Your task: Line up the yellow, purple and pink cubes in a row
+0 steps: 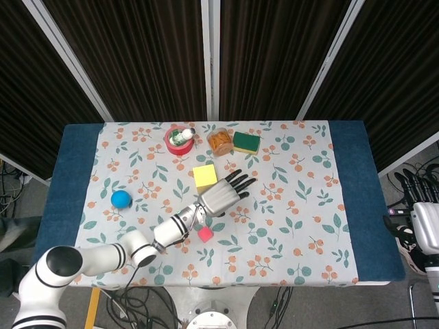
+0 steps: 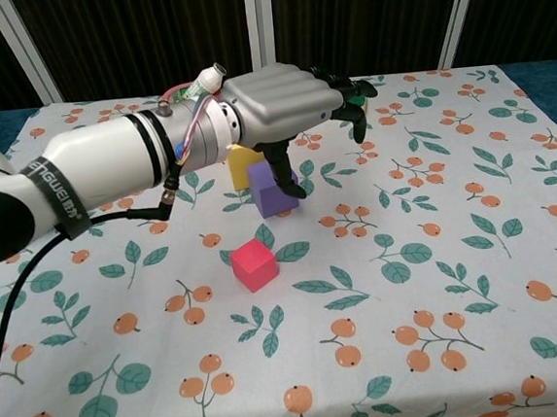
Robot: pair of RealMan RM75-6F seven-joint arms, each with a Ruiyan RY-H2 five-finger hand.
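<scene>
The yellow cube (image 1: 204,176) sits mid-table, and the pink cube (image 1: 205,234) lies nearer the front edge. In the chest view the purple cube (image 2: 270,192) stands just in front of the yellow cube (image 2: 242,165), touching or nearly touching it, with the pink cube (image 2: 254,264) apart in front. My left hand (image 2: 284,99) hovers over the purple cube with fingers spread, holding nothing; its thumb hangs by the cube's right side. In the head view the left hand (image 1: 223,194) hides the purple cube. My right hand (image 1: 420,205) stays off the table at the far right, fingers apart, empty.
A blue ball (image 1: 121,199) lies at the left. Along the back stand a red bowl with a white bottle (image 1: 180,139), a jar of orange snacks (image 1: 219,141) and a green-and-yellow sponge (image 1: 246,142). Blue cloth (image 1: 350,192) borders the flowered table cover.
</scene>
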